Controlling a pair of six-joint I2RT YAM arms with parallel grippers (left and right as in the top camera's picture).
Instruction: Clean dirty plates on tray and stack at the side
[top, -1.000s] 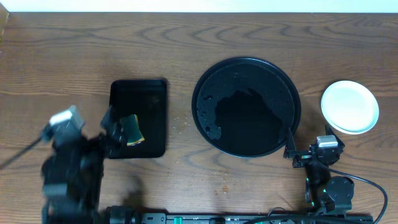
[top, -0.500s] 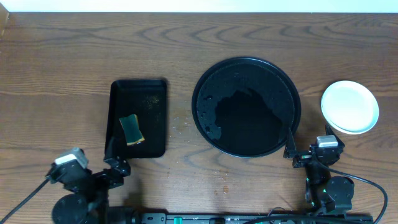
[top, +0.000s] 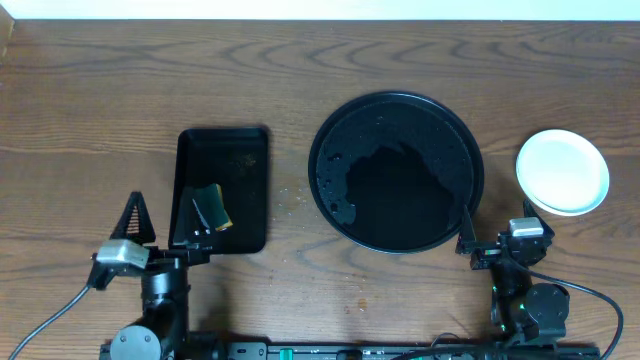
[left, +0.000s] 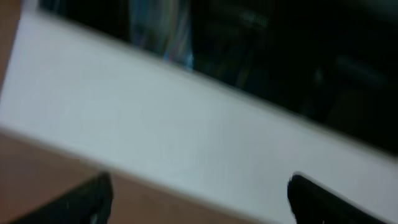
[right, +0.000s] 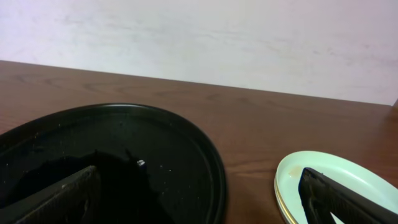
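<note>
The round black tray (top: 400, 110) sits mid-table with crumbs and a wet patch, and no plates on it. The plates (top: 562, 172) are stacked to its right; in the right wrist view the stack (right: 311, 177) shows a pale blue-white top plate with a faint brown smear and a yellow rim below. My right gripper (top: 497, 228) is open and empty at the tray's front right edge, and it also shows in the right wrist view (right: 199, 202). My left gripper (top: 165, 222) is open and empty at the front left. Its wrist view (left: 199, 199) is blurred.
A smaller rectangular black tray (top: 240, 160) lies left of the round tray and holds a green-yellow sponge (top: 215, 205). Small crumbs lie on the wooden table (top: 290, 195) between the two trays. The table's far edge meets a white wall.
My left arm has pulled back from the sponge on the rectangular tray toward the front edge and is still moving with its fingers spread. The right arm has not moved.
</note>
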